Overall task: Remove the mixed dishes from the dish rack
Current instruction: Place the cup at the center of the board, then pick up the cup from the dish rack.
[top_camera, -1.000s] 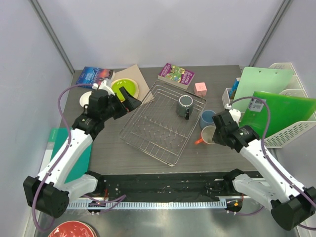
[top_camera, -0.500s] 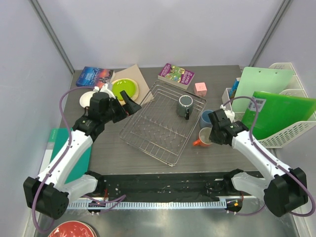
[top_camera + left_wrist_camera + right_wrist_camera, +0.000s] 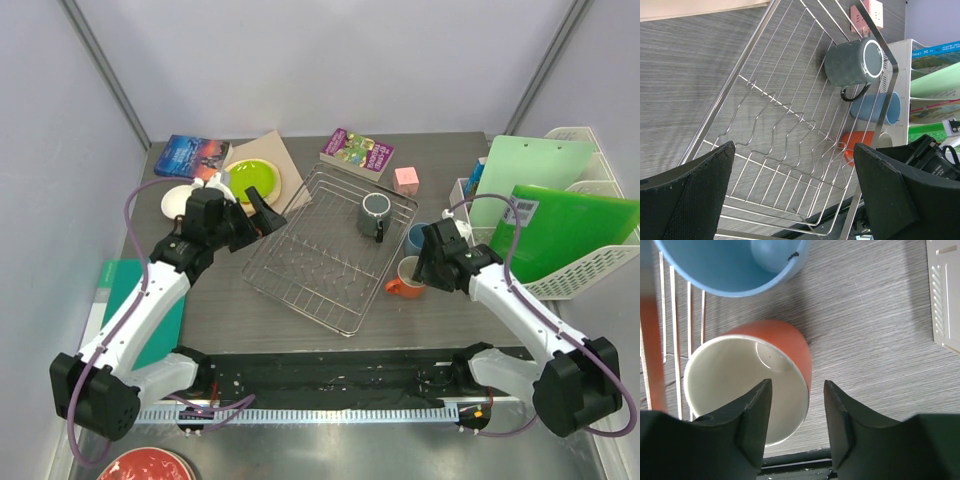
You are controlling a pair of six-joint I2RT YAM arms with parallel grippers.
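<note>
Across the silver wire dish rack (image 3: 310, 262), in its far right corner, the dark grey mug (image 3: 375, 214) stands upside down, with its handle toward the near side. The jaws of the left arm (image 3: 150, 290) hang apart at the rack's left rim, facing the mug. The jaws of the right arm (image 3: 520, 310), also apart, straddle the rim of the orange mug (image 3: 792, 337) on the bench (image 3: 220, 300), and they are nearer the grey mug.

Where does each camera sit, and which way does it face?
Top external: above and behind, looking down on the grey table; left arm and right arm show.
Left wrist: on the left arm, looking across the silver wire dish rack at the dark grey mug; its black fingers show.
Right wrist: on the right arm, looking down into the orange mug; its fingers straddle the rim.
Shared: all three show the orange mug.
</note>
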